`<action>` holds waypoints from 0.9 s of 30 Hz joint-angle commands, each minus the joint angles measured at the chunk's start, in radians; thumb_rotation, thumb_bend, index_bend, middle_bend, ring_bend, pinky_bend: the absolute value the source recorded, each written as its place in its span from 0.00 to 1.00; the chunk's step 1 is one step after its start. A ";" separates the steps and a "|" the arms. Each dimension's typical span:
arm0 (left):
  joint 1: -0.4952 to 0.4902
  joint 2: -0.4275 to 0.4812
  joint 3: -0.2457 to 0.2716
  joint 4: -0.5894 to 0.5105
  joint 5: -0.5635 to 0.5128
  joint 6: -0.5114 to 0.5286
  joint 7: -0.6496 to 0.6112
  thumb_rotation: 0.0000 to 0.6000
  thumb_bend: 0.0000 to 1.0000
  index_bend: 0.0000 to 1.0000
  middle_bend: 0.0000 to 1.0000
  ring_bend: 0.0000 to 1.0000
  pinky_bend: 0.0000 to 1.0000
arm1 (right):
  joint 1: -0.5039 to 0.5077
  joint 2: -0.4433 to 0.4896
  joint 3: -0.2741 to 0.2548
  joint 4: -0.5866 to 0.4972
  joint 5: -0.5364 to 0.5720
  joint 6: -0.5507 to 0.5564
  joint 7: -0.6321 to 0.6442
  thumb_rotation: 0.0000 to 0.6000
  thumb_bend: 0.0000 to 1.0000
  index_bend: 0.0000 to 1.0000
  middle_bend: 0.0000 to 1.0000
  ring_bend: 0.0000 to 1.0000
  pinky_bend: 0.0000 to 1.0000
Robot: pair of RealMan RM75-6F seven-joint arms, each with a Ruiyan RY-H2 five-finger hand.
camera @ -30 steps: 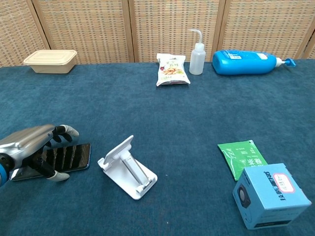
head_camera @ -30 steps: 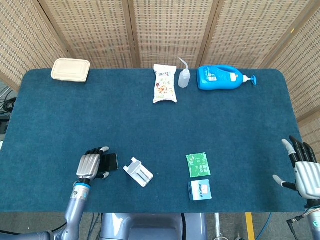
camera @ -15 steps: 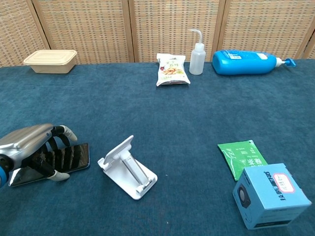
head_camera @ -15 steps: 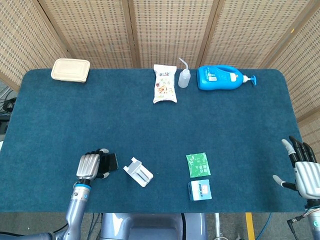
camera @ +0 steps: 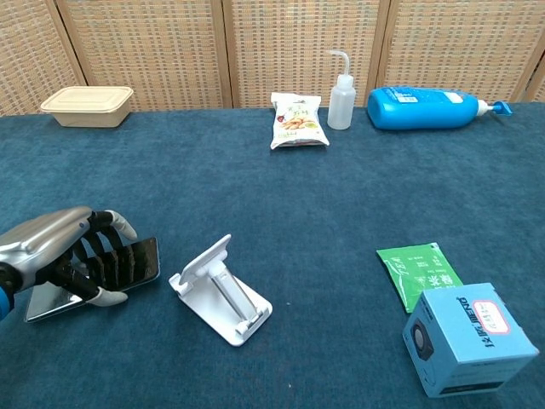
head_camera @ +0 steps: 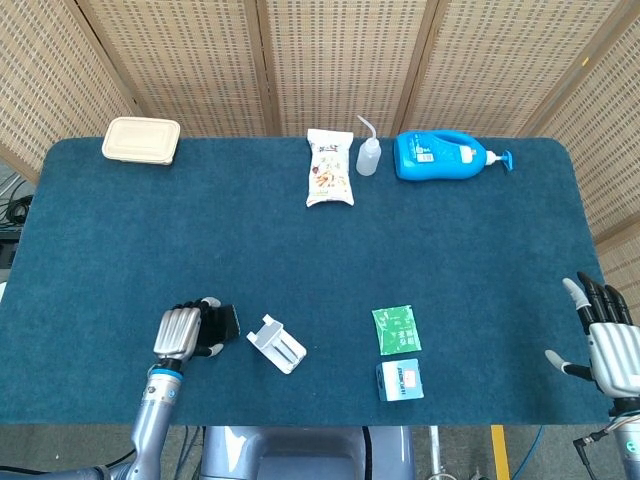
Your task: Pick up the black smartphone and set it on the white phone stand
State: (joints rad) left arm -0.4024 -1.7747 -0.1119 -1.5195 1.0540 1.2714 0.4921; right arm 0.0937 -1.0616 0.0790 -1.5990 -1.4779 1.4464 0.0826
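Blue felt-like cloth covers the whole table (head_camera: 300,260), and over the last second the action on it has been small but telling: the left hand (camera: 60,251), fingers curled over the black smartphone (camera: 128,264), has tipped the phone's far edge up off the cloth, so the screen now leans toward the white phone stand (camera: 220,290) just beside it on its right. That reads as the lift beginning; the near end of the phone looks to be on or close to the cloth, so I judge the pick-up only half done and the placing still ahead. The grip looks like fingers over the top and thumb underneath, though how firm it is I cannot tell. The right hand (head_camera: 605,340) hangs well apart at the table's far right edge, fingers spread, holding nothing. Behind the table stand woven cane panels (head_camera: 340,60). Far ahead of the left hand lie a blue pump bottle (head_camera: 440,155), a beige lidded box (head_camera: 141,140) and a snack packet (head_camera: 329,168); nearer, past the stand, a blue carton (camera: 470,336) and green sachet (camera: 419,271).
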 commanded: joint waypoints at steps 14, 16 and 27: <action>-0.014 0.109 -0.053 -0.107 0.035 -0.047 -0.107 1.00 0.27 0.31 0.42 0.40 0.39 | 0.006 -0.009 -0.001 -0.002 0.009 -0.014 -0.028 1.00 0.13 0.00 0.00 0.00 0.00; -0.019 0.126 -0.065 -0.117 0.048 -0.055 -0.138 1.00 0.27 0.32 0.42 0.40 0.39 | 0.008 -0.012 0.000 -0.001 0.013 -0.018 -0.034 1.00 0.13 0.00 0.00 0.00 0.00; -0.108 0.296 -0.080 -0.112 0.283 -0.269 -0.546 1.00 0.25 0.32 0.42 0.39 0.39 | 0.028 -0.031 0.014 0.013 0.070 -0.068 -0.078 1.00 0.13 0.00 0.00 0.00 0.00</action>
State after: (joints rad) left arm -0.4687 -1.5448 -0.1909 -1.6441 1.2358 1.0864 0.0825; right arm 0.1176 -1.0895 0.0898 -1.5896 -1.4150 1.3860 0.0105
